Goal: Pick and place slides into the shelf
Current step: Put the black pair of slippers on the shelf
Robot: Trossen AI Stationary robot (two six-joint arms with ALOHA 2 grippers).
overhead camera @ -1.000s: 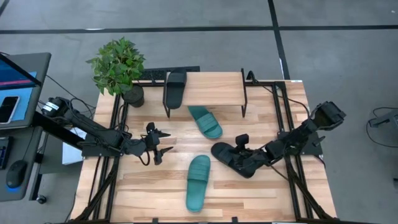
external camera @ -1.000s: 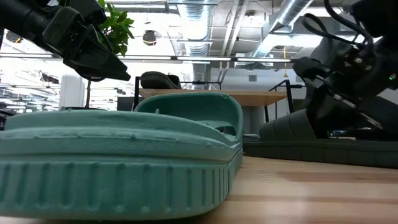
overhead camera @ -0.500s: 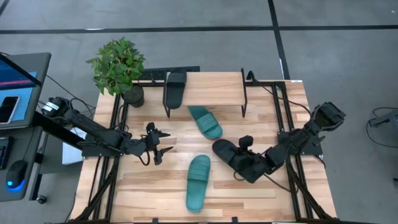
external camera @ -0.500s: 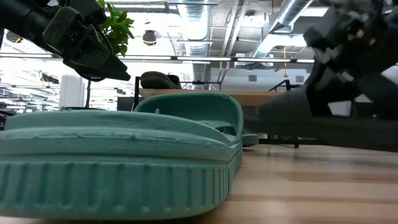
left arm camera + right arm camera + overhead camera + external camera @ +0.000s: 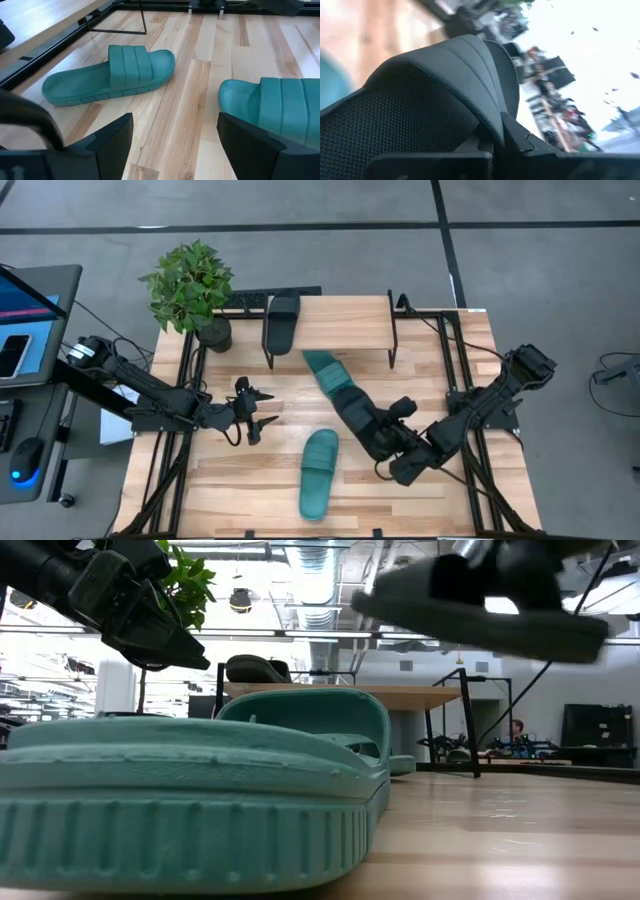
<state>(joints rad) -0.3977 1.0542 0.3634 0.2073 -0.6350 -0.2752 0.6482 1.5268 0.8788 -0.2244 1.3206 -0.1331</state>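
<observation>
Wooden surface [image 5: 420, 510] with a potted plant [image 5: 190, 285] at its far left corner and the shelf [image 5: 330, 320] along the far edge.
The right pincer [image 5: 392, 442] clamps a black slide [image 5: 355, 417], lifted clear above one teal slide [image 5: 322, 367]; another teal slide [image 5: 318, 472] lies nearer, a second black slide [image 5: 281, 322] sits on the shelf; the left pincer [image 5: 262, 410] hovers, fingers apart.

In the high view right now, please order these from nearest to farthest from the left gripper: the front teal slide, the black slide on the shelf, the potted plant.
From the left gripper:
1. Front teal slide, toward the table's front.
2. Black slide on the shelf, at the shelf's left end.
3. Potted plant, back left corner; almost level with the second.
</observation>
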